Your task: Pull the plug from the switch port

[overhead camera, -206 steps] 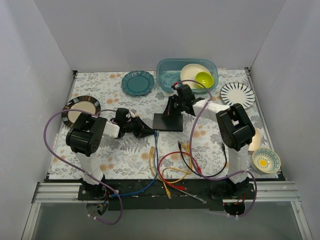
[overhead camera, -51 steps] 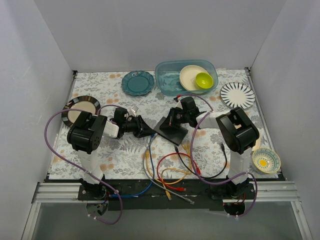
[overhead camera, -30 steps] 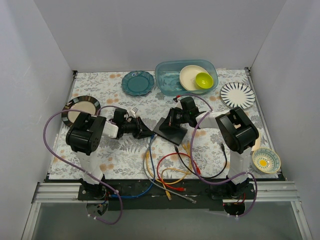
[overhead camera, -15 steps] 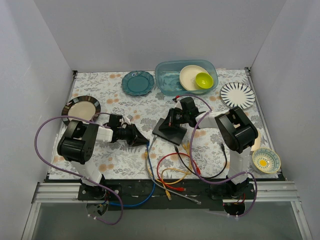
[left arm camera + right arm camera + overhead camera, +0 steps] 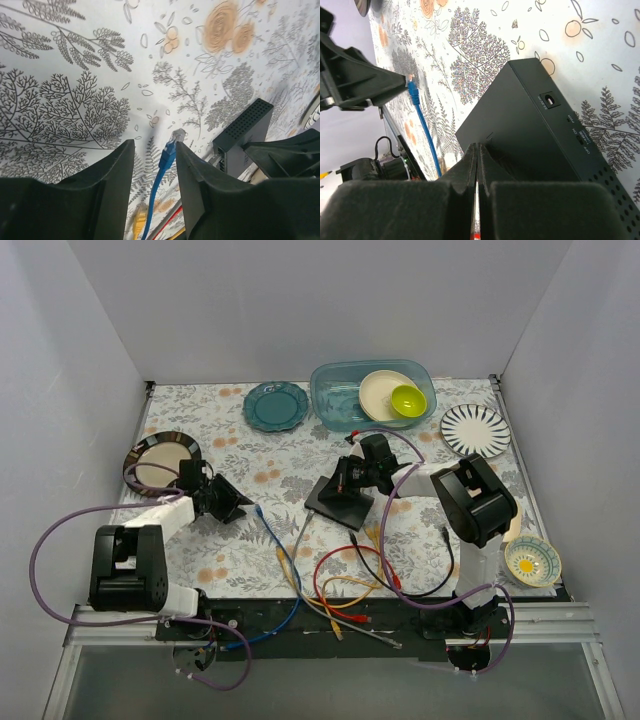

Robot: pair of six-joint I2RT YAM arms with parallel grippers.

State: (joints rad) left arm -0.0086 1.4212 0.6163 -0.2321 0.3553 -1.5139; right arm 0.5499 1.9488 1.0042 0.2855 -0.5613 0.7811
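The black switch [image 5: 338,502] lies mid-table, and my right gripper [image 5: 347,478] is shut, its tips pressed down on the box's top [image 5: 520,115]. The right gripper [image 5: 477,146] holds nothing between its fingers. The blue cable's clear plug [image 5: 258,511] lies on the cloth, out of the switch and left of it. My left gripper [image 5: 238,507] is open just left of the plug. In the left wrist view the plug [image 5: 169,150] shows between the parted fingers of that gripper [image 5: 155,145], close to the right one. The switch's short vented side [image 5: 220,154] faces it; which port cannot be told.
A tangle of red, yellow, black and grey cables [image 5: 345,590] lies near the front edge, and a grey cable [image 5: 300,538] runs up to the switch. A yellow plug [image 5: 139,216] lies beside the blue cable. Plates [image 5: 276,405] and a blue tub [image 5: 372,392] stand at the back.
My left arm has swung left and drawn the blue plug away from the switch. Its jaws have opened. The right gripper has stayed pressed on the switch.
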